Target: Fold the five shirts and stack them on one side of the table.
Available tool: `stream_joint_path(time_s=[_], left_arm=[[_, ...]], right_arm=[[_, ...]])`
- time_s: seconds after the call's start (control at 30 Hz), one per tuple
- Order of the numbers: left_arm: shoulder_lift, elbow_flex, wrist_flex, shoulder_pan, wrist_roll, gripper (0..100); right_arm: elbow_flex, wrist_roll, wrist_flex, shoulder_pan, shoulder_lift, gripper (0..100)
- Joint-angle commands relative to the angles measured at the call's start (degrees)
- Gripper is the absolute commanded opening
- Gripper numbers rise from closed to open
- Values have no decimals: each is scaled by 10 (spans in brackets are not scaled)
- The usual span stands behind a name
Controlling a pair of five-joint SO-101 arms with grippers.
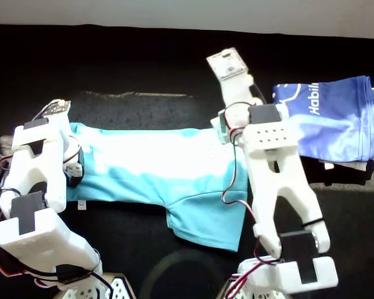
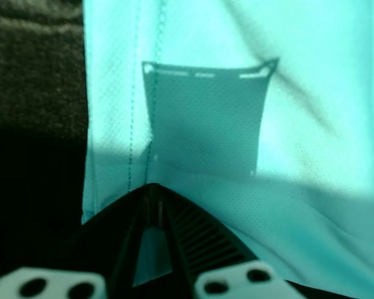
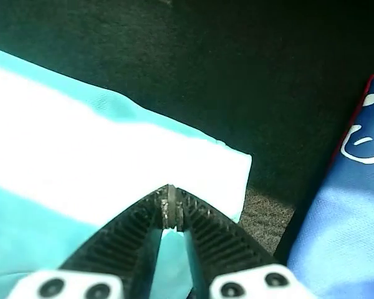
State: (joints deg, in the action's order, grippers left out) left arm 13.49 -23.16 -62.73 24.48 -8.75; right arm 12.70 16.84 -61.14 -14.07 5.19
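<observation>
My left tool point(image 2: 153, 208) clenches one end of the single turquoise shirt point(image 1: 174, 168), and my right tool is shut empty above it. Beside the right tool, one blue shirt point(image 1: 336, 121) tops one whitish shirt and one black shirt point(image 1: 349, 176).

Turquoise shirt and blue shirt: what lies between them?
Between the turquoise shirt and the blue shirt, a bare strip of dark table, in the right wrist view.
</observation>
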Motion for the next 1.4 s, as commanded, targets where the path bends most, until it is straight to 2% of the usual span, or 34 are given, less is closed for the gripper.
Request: stream_joint_path(time_s=[0.0,0.23,0.47,0.77,0.9,1.03,1.2,1.37], left_arm=[[6,-1,18,-5,2,9],[6,-1,18,-5,2,9],[6,-1,18,-5,2,9],[6,-1,18,-5,2,9],[6,-1,18,-5,2,9],[6,-1,18,-5,2,9],[6,0,18,-5,2,9],[6,0,18,-5,2,9]], right_arm=[[-24,-13,27,16,-80,8],[-100,-13,45,22,-225,8],[-225,-13,41,76,-339,8],[-357,-13,-129,73,-349,8],[-458,-13,-214,73,-316,8],[-496,-11,-272,73,-239,8],[-455,-10,-342,52,-134,8],[-346,-10,-366,-29,-18,8]])
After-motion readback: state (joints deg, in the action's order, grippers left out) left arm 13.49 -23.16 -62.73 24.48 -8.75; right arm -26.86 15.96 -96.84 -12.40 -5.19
